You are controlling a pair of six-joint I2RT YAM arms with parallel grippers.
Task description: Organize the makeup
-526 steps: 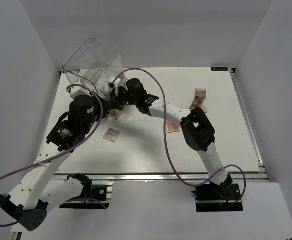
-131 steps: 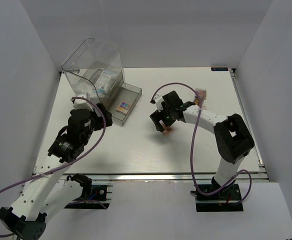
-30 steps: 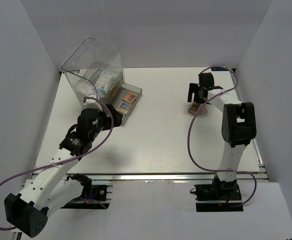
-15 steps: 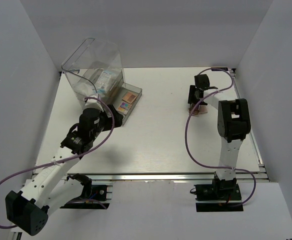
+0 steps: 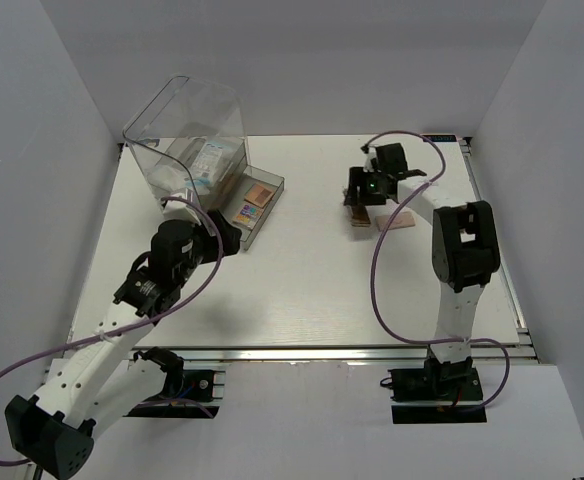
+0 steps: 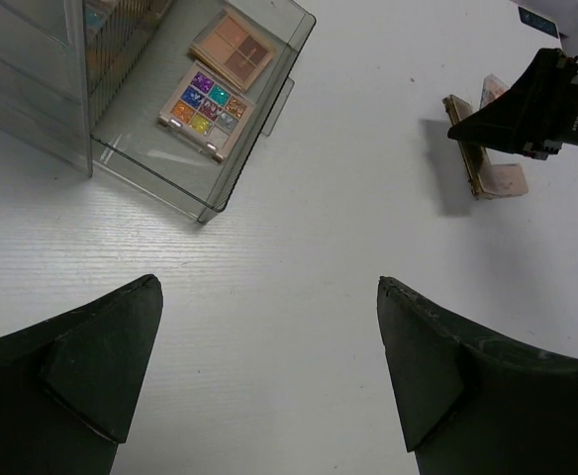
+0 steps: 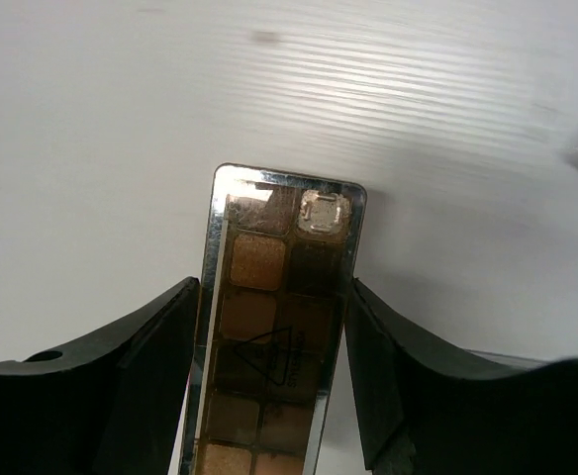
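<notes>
**A:** What takes up the most room?

**B:** The white table [image 5: 302, 290]. At its far left corner stands the clear drawer box [image 5: 187, 120], with its drawer [image 6: 150, 178] pulled out. The clear walls blur what is inside. Pale packets [image 5: 207, 160] with blue print show through, but their number cannot be told.

**A:** And the arms?

**B:** The left arm [image 5: 122, 310] reaches up to just in front of the box, and its elbow is at the bottom corner of the overhead view. The right arm [image 5: 462, 260] stretches well to the right of the box, with a purple cable [image 5: 392, 140] looping over its wrist.

**A:** The claws?

**B:** The left gripper [image 6: 267, 287] hangs just in front of the open drawer, spread wide, with nothing between its jaws. The right gripper [image 7: 272, 284], well to the right of the box, has closed in on a brown palette [image 7: 269, 327], and its fingers [image 7: 141, 346] press the two long edges. The palette's near end runs off the bottom of the right wrist view. In the left wrist view it shows edge-on and tilted, with a shadow on the table beside it.

**A:** Any other makeup?

**B:** Two palettes lie flat in the drawer, just beside each other. One is a colourful palette [image 6: 207, 109], the other a peach palette [image 6: 235, 49]. Far to the right of the box, a pink palette [image 6: 507, 180] lies on the table just beside the gripped one. Behind that gripper a pale sliver [image 6: 492, 89] pokes out, too hidden to name.
</notes>
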